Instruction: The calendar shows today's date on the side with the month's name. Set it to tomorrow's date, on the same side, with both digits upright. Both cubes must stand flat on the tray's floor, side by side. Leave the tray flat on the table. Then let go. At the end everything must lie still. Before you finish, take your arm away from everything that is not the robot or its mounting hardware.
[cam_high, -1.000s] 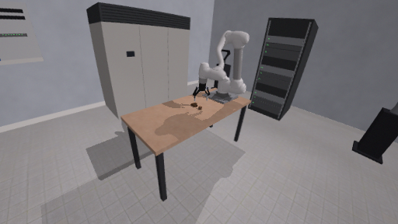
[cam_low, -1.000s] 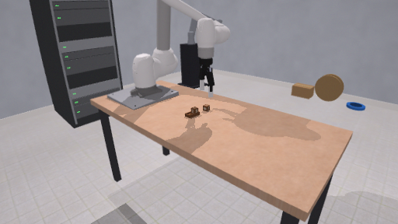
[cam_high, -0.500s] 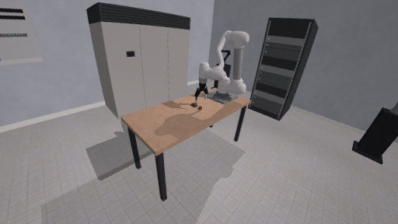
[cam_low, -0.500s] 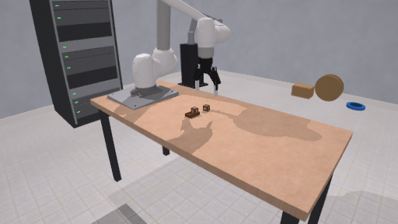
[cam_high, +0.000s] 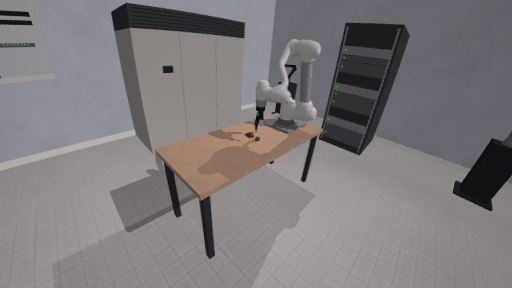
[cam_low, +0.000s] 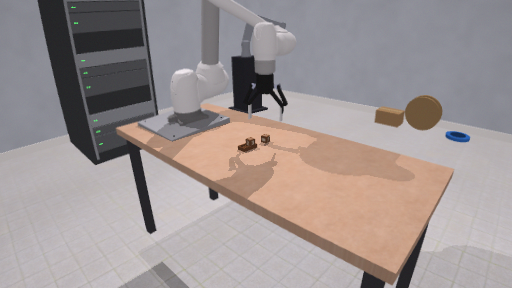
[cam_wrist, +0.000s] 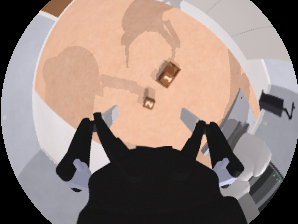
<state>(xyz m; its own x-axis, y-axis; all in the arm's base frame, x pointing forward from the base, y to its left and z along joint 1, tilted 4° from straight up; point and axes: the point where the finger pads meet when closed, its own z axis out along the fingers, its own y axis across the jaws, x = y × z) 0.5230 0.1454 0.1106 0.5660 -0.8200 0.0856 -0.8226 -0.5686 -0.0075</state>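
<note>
Wooden and small, the loose cube (cam_low: 265, 138) sits on the table (cam_low: 350, 200) just beside the tray (cam_low: 247, 146), which holds the other. Your gripper (cam_low: 265, 114) hangs above, spread wide, empty. Likely light, rigid; pinch two flat opposite faces.

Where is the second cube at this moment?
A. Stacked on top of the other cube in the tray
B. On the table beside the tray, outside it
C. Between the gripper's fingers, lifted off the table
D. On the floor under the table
B. The loose cube sits on the table apart from the tray, while the gripper hangs above, open and holding nothing.
</note>
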